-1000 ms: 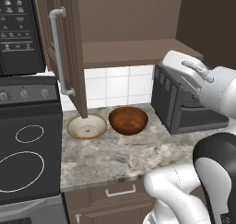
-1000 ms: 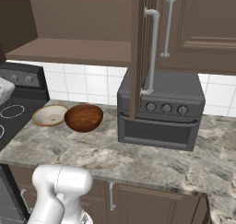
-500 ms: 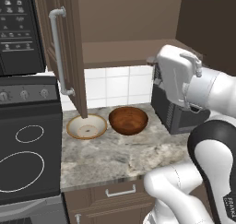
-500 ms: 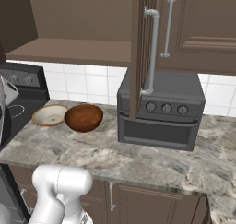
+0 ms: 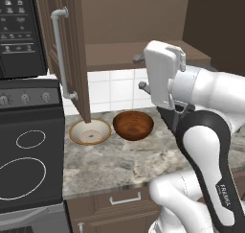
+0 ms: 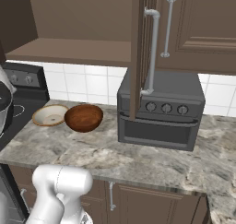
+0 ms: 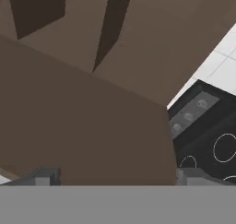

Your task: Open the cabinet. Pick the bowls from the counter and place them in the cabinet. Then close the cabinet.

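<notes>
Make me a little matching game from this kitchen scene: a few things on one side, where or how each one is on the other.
Things:
1. wooden bowl
2. cream bowl
3. cabinet door
4. gripper

States:
A. swung open
B. under the open door's bottom edge
C. raised by the shelf, jaws open
D. on the counter, between the other bowl and the arm

Pairs: 1-D, 2-B, 3-A, 4-C
</notes>
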